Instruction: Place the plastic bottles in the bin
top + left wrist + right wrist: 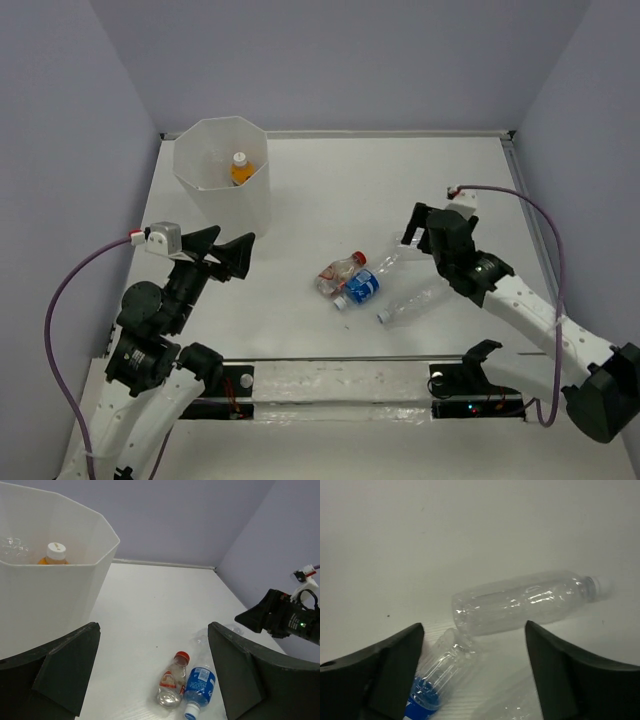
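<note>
**Table** [330, 180]: white, with lilac walls [350, 60] closing in the far, left and right edges. The arms are standing at the near edge.

**Bin** [240, 205]: standing upright in the far-left corner, with its rim close to both of those edges. It is holding the orange bottle [240, 170], which is standing upright, and the binned clear bottle [12, 546], which is showing faintly beside it.

**Left claw** [154, 630]: hovering just off the bin's near side, toward the left edge. Its fingers are spread wide and gripping nothing.

**Red bottle** [337, 275] and **blue bottle** [360, 286]: lying side by side and touching, around the middle of the table. The blue bottle's cap is pointing at the near edge.

**Far clear bottle** [525, 602]: lying on its side, with its base just beside the blue bottle's clear end and its white cap pointing toward the right edge.

**Near clear bottle** [412, 304]: lying on its side to the right of the blue bottle, on the near-edge side of the far clear bottle. Its cap is pointing near-left.

**Right claw** [474, 627]: hanging over the far clear bottle. Its fingers are parted along the bottle's length, and are not gripping it.

**Open room**: a broad band of white surface is showing between the bin and the four bottles. More is showing along the far edge and into the far-right corner. The bottles are lying well apart from every edge.
</note>
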Robot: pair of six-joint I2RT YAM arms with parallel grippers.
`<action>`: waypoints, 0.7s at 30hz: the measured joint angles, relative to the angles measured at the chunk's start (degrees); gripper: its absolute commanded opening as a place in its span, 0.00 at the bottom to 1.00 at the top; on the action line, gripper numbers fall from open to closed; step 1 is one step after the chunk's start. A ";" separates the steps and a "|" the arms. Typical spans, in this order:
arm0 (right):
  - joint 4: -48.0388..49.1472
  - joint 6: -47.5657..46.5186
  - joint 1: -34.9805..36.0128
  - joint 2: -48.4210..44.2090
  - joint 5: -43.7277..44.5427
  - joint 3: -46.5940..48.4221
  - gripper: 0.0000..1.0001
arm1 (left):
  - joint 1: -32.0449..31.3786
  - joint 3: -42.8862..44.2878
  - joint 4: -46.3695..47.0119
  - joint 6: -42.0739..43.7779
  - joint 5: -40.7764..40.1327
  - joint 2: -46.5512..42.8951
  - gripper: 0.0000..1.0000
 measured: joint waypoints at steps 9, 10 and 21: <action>-4.07 13.20 -15.08 -5.79 -0.07 -4.72 1.00 | 0.00 0.00 0.24 0.04 1.53 0.24 0.99; -4.07 14.36 -15.93 -4.55 -0.48 -4.79 1.00 | 0.00 0.00 0.22 0.04 1.70 0.31 0.99; -2.32 28.79 -22.73 12.61 -4.13 -3.34 0.99 | 0.35 0.00 0.24 0.11 2.25 1.20 0.99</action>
